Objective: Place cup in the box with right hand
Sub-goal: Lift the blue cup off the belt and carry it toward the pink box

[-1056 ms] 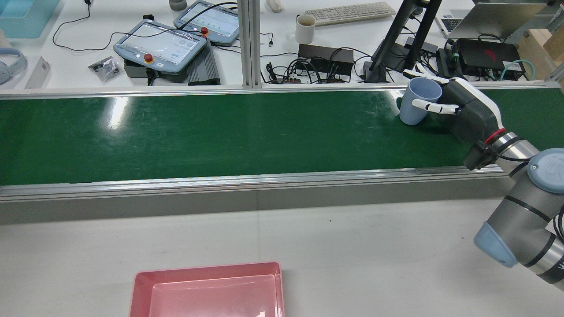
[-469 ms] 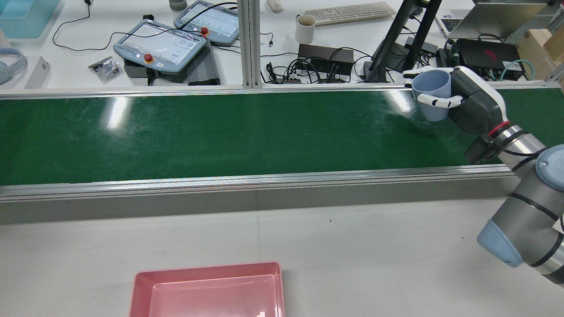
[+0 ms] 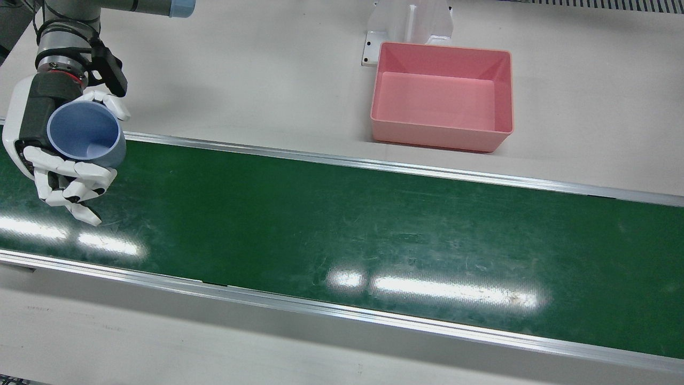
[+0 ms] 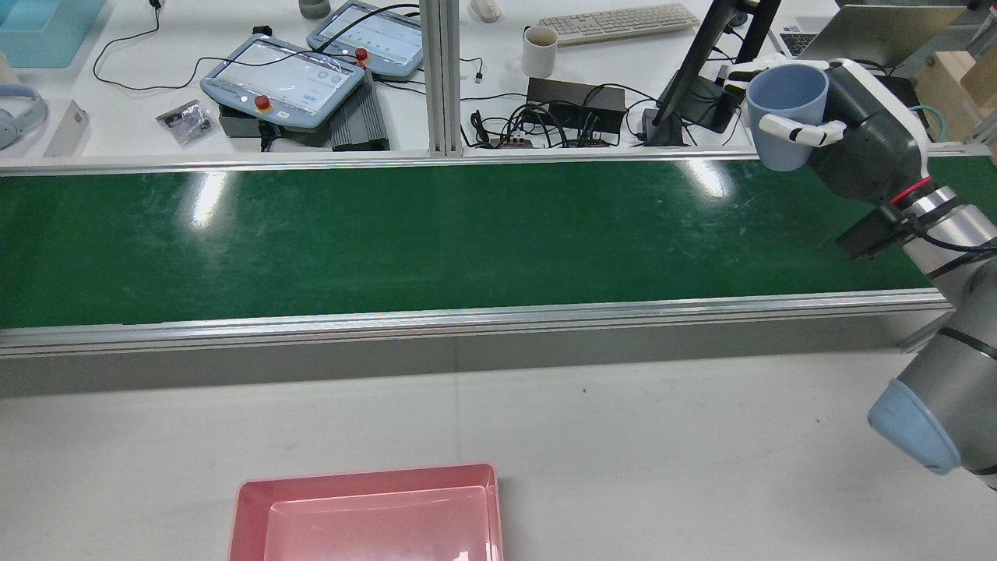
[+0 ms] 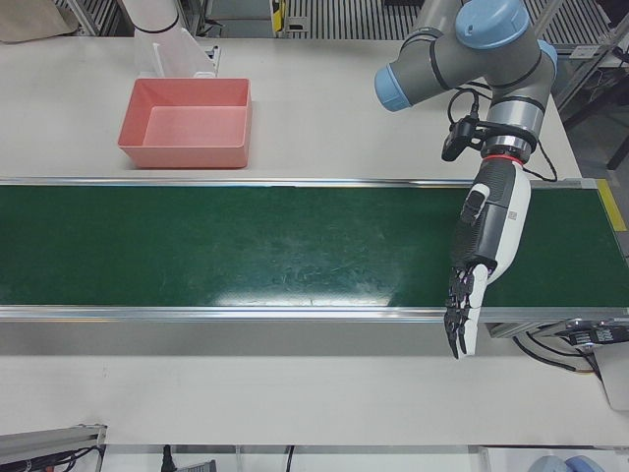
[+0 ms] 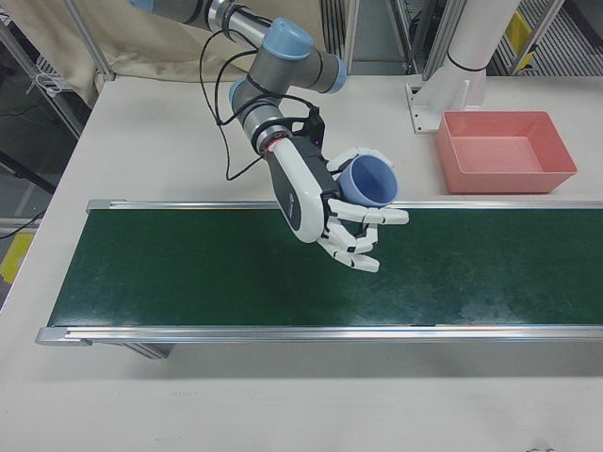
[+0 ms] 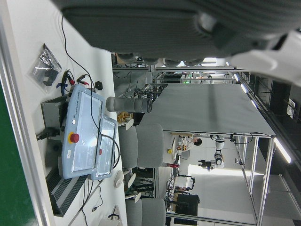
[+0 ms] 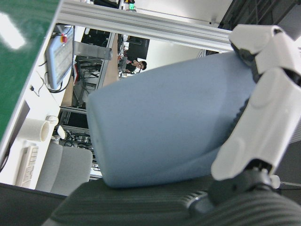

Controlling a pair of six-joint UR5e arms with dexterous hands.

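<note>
Right hand [image 6: 325, 202]: your fingers are wrapping the blue cup [image 4: 785, 101], holding it upright above the green belt [image 3: 342, 235]
Left hand [image 5: 482, 256]: fingers apparently straight out, nearly level, holding nothing
Pink box [image 3: 441, 101]: sitting well apart

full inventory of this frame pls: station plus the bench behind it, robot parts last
cup: 1, light blue, held above the belt's end in the right hand
box: 1, pink, empty, on the white table beside the belt
conveyor belt: 1, green, silver rails, across the station
teach pendants: 2, grey-blue, on the bench behind the belt
keyboard: 1, white, on the bench
mug: 1, white, on the bench near the keyboard
headphones: 1, pale blue, far left of the bench
right hand: 1, black and white, wrapped around the cup
left hand: 1, fingers straight and pointing nearly level, over the belt's other end, holding nothing
</note>
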